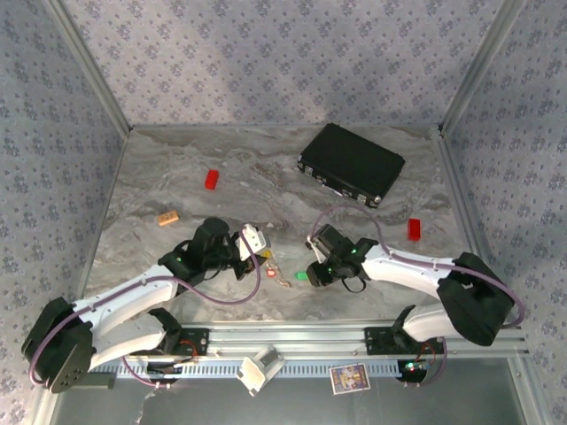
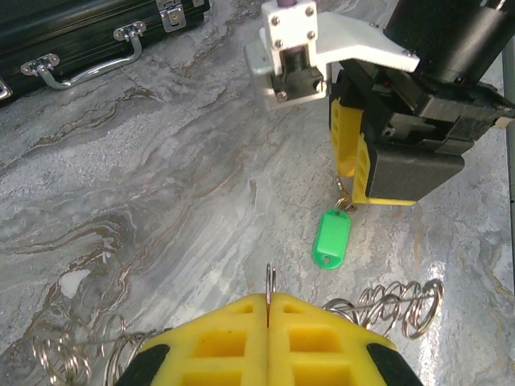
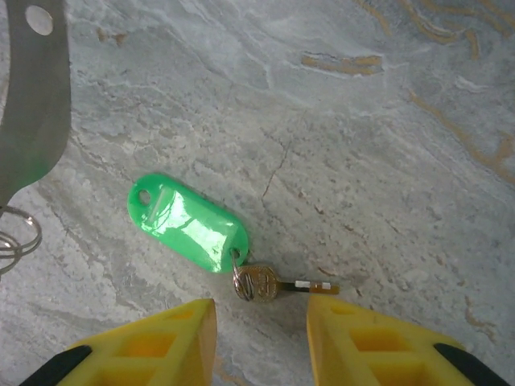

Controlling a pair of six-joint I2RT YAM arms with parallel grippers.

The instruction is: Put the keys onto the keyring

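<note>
Fingers of the right gripper point(image 3: 261, 342) stand released; the left gripper point(image 2: 269, 304) is clenched on the thin keyring point(image 2: 269, 281). Green key point(image 3: 189, 225) lies flat just ahead of the right fingertips: pinch its small metal blade point(image 3: 257, 283) squarely, low.

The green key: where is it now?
The green key lies flat on the table just ahead of the open right end effector in its wrist view; from above, near the front edge, about centre.

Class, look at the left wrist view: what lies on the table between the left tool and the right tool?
The green key lies flat on the marble table between the left tool and the right tool, nearer the right one.
</note>
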